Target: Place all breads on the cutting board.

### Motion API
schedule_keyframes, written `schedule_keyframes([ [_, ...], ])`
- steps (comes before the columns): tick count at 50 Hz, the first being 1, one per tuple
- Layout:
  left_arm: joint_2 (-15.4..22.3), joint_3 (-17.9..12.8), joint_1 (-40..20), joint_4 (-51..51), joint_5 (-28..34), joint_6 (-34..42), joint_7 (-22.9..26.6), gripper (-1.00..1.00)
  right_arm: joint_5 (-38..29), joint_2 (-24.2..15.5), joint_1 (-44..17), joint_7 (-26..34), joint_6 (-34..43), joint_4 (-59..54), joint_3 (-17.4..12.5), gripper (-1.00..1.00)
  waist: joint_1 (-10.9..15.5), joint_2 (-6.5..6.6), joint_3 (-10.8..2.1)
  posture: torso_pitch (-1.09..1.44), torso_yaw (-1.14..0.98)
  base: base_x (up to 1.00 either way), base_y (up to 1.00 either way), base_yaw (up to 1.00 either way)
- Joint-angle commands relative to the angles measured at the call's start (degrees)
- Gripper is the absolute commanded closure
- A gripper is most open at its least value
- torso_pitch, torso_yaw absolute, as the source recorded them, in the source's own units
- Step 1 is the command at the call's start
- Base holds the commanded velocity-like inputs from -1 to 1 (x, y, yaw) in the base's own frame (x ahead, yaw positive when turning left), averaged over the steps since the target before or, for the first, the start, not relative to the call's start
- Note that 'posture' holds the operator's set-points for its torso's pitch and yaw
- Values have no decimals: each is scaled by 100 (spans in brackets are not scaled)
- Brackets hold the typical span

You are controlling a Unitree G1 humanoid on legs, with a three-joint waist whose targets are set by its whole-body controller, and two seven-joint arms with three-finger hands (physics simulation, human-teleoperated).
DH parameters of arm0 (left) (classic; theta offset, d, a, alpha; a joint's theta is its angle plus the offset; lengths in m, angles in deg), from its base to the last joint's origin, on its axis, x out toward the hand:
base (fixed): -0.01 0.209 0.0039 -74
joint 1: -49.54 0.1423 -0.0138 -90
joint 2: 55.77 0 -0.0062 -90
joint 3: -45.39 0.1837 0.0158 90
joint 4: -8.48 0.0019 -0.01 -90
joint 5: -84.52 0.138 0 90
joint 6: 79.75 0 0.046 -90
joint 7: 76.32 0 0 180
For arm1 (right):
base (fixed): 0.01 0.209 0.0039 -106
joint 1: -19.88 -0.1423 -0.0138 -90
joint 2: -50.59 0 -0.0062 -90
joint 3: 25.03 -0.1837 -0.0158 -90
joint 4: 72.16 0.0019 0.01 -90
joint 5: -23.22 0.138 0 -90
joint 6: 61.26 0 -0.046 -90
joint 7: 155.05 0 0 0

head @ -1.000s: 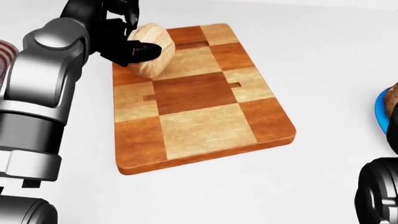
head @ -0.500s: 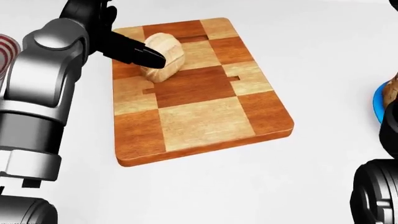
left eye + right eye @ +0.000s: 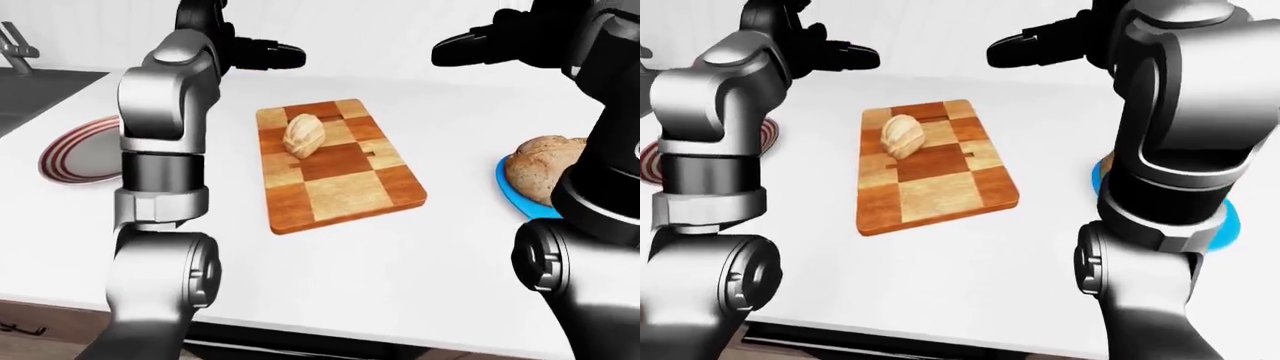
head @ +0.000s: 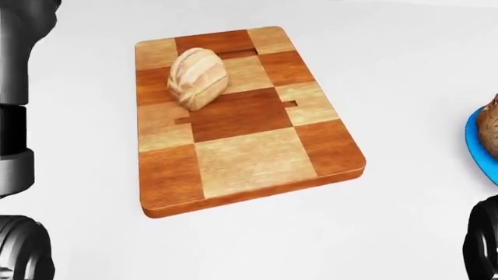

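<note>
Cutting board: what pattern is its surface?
A checkerboard of light and dark brown wood squares on the cutting board, clearest in the head view.

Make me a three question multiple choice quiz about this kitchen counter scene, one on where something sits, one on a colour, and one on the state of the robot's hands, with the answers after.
1. Where does the small bread roll lie?
A. On the striped plate
B. On the cutting board, near its top end in the head view
C. On the bare counter

2. What colour is the plate under the brown loaf?
A. Blue
B. Green
C. Yellow

3. What are the left hand and right hand doing?
A. Both grip the roll
B. The left grips the board
C. Both are raised above the counter, holding nothing

Answers: 1 B, the roll rests on the checkered wood near the top edge. 2 A, a blue rim shows below the loaf. 3 C, both hands hang apart from every object, fingers closed round nothing.
</note>
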Motion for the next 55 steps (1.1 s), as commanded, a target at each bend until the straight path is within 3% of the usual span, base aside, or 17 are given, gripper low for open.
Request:
schedule_keyframes([
  [1,85,-31,-278,-177,-116,-170,-139,-100,-73,-122,-279,30,-75,112,-39,-100,-78,212,-256,0,0,0,-78,0],
  [3,108,-2,-269,-167,-173,-190,-178,-100,-100,-158,-315,66,-55,94,-14,-100,-45,239,-423,0,0,0,-78,0],
  [4,111,13,-247,-152,-197,-220,-189,-100,-111,-199,-334,104,-25,122,-4,-100,-99,333,-290,0,0,0,0,0],
  [8,126,48,-251,-97,-258,-271,-215,-100,-168,-302,-328,201,92,183,16,-100,-40,-573,-189,0,0,0,-4,0],
  [10,120,62,-289,-62,-283,-275,-235,-100,-203,-333,-274,257,200,313,14,-100,-73,-51,10,0,0,0,-91,0],
  [13,113,79,-274,-58,-307,-297,-257,-100,-261,-338,-265,284,212,354,4,-100,-106,-158,-67,0,0,0,0,0],
  [18,135,89,-305,-62,-325,-269,-277,-100,-316,-329,-325,328,170,295,-23,-100,-73,51,-67,0,0,0,0,0],
  [25,162,67,-344,6,-348,-301,-315,-100,-402,-297,-499,350,91,63,30,-100,-113,-241,-447,0,0,-25,0,-17],
  [32,198,62,-363,50,-378,-316,-333,-100,-483,-189,-589,322,-112,-171,30,-100,-126,80,-29,0,0,-7,0,-6],
  [37,192,53,-465,206,-382,-399,-389,-100,-539,-222,-701,363,-201,-336,39,-100,-65,-131,-123,0,0,0,0,0],
  [40,190,54,-438,212,-402,-428,-400,-100,-578,-213,-672,386,-113,-310,61,-100,-98,-60,-517,0,0,-74,0,0],
  [42,223,33,-419,171,-416,-405,-423,-100,-590,-192,-642,398,-142,-251,30,-100,-23,20,-403,0,0,-32,0,0],
  [46,221,44,-416,125,-438,-366,-446,-100,-603,-177,-649,409,-158,-242,13,-100,40,-317,-29,0,0,0,0,0],
  [47,221,45,-413,115,-441,-359,-448,-100,-606,-176,-648,411,-158,-241,12,-100,76,-459,-38,0,0,0,0,0],
  [51,207,55,-406,136,-452,-382,-461,-100,-623,-173,-598,415,-116,-140,10,-100,46,-264,-47,0,0,0,0,0],
  [54,208,59,-386,80,-462,-344,-465,-100,-621,-120,-660,385,-133,-175,-43,-100,31,-362,-502,0,0,-45,0,0],
  [55,211,56,-376,75,-463,-348,-468,-100,-619,-98,-668,368,-141,-179,-58,-100,-8,-303,-378,0,0,0,0,0],
])
